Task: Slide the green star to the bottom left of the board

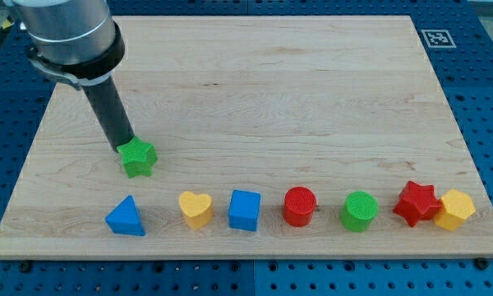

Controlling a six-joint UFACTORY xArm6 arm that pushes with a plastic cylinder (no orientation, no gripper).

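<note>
The green star sits on the left part of the wooden board, above the row of blocks that runs along the view's bottom edge. My tip is at the star's upper left edge, touching it or nearly so; the dark rod rises from there toward the view's top left, where the grey arm housing fills the corner. The arm carries no claw, only this rod, so there is nothing released or clenched to tell of.

Below the star, slightly to the view's left, lies the blue triangle. It is the nearest block toward the bottom left corner, apart from the star with bare wood between them. To its right follow the yellow heart, the blue cube, the red cylinder and the green cylinder, each standing apart from its neighbours. At the far right the red star and the yellow hexagon press against each other.

The board rests on a blue perforated counter. A small black-and-white marker is at the board's top right corner. No containers show.
</note>
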